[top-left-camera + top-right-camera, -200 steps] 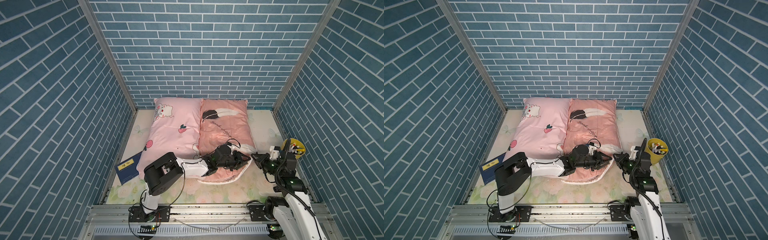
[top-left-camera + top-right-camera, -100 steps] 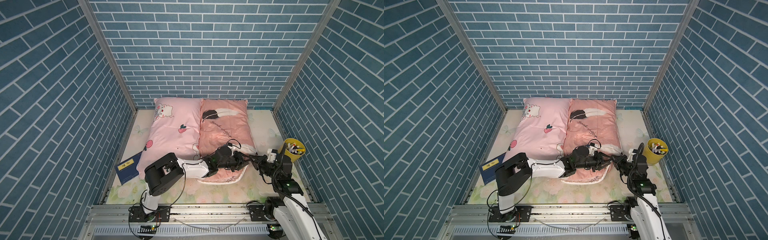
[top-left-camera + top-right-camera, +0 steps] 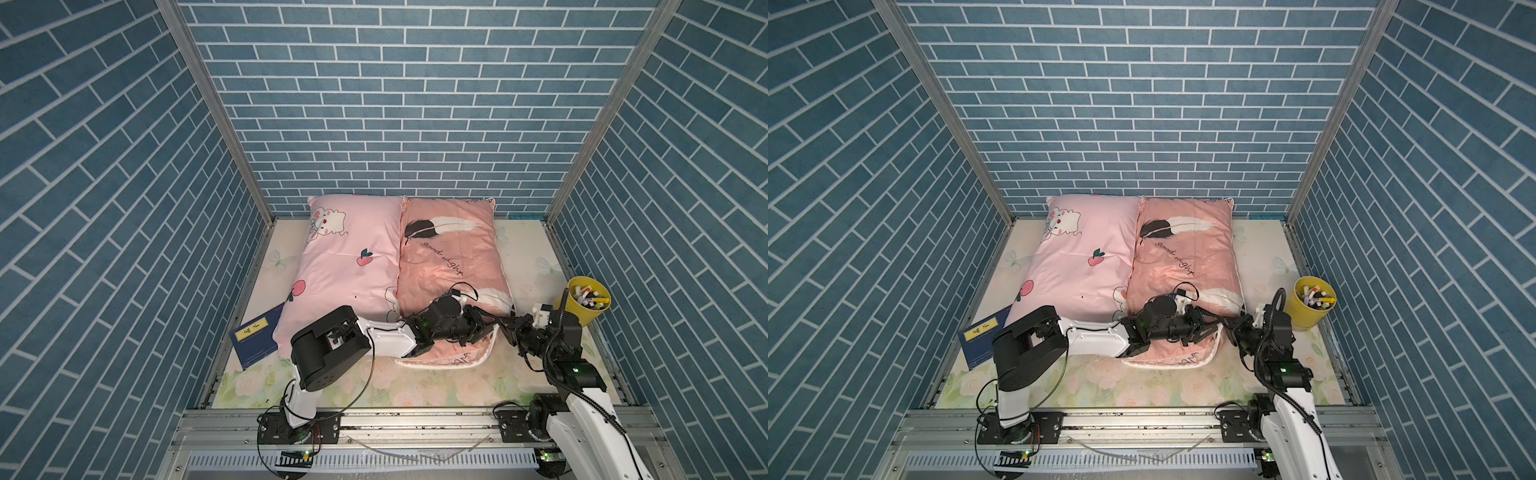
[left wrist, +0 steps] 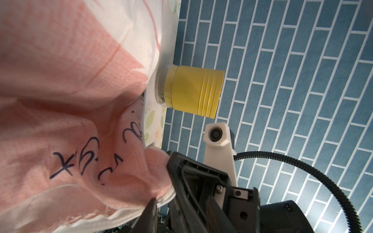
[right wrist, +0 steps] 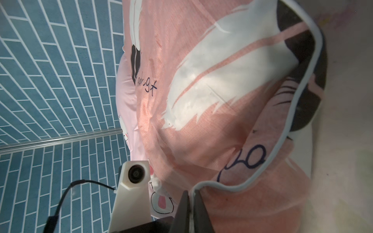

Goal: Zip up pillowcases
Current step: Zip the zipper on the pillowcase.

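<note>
The feather case (image 3: pixel 449 266) lies under both pincers, with the bunny case (image 3: pixel 349 266) touching it, left of them. The right pincer (image 5: pixel 190 196) is nipped tight on the case's white edging (image 5: pixel 292 111), a grip only its wrist view shows. The left pincer (image 3: pixel 484 330) stands part open with cloth between; I cannot tell whether it grips.

Likely a lab test booth, brick-print walls (image 3: pixel 374 104), aluminium frame (image 3: pixel 226 124)

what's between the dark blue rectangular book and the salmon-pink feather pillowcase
the light pink bunny-and-strawberry pillowcase fills that stretch, lying against the salmon-pink feather pillowcase; both top views show it
</note>
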